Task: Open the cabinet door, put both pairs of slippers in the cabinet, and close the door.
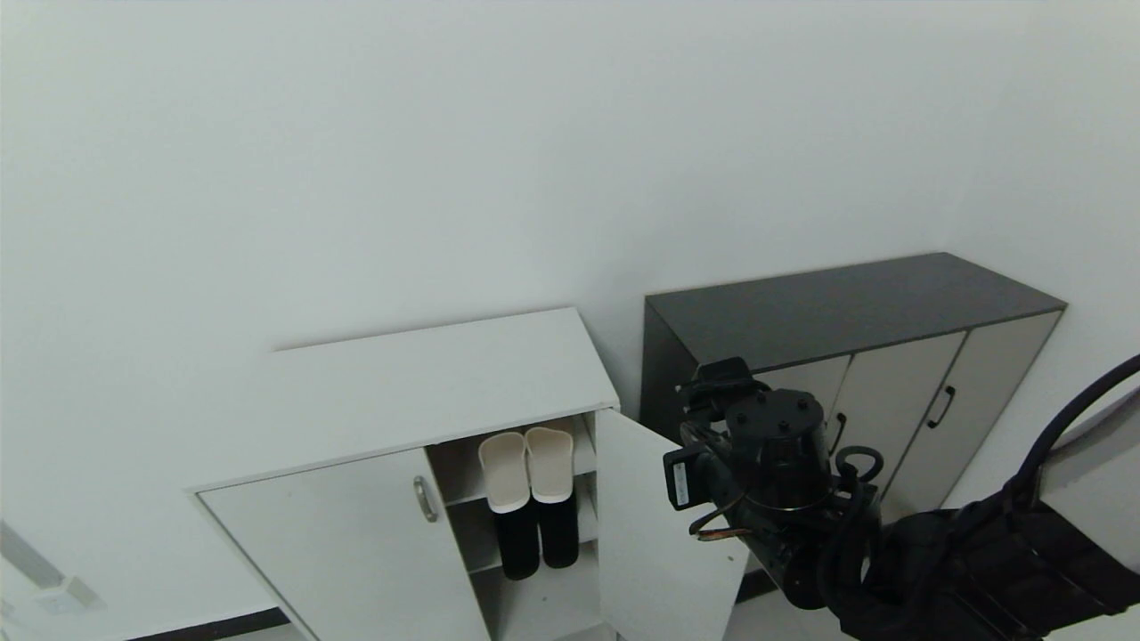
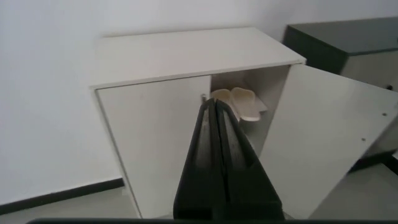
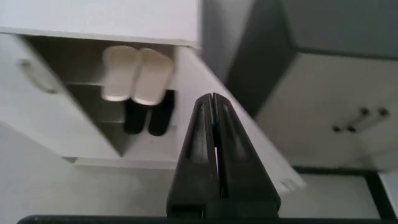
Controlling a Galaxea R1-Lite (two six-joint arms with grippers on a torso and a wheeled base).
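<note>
Inside the white cabinet (image 1: 427, 374), near 6 o'clock in the head view, the cream slippers (image 1: 527, 467) lie side by side on an upper shelf, with the black slippers (image 1: 539, 539) at their 6 o'clock on the shelf below. The right-hand door (image 1: 659, 534) stands open at their 4 o'clock. The left gripper (image 2: 214, 104) and right gripper (image 3: 214, 99) each have their fingers pressed together on nothing.

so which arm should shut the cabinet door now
Right. The right gripper sits close beside the open door, on its outer side; both pairs of slippers are already inside.
</note>
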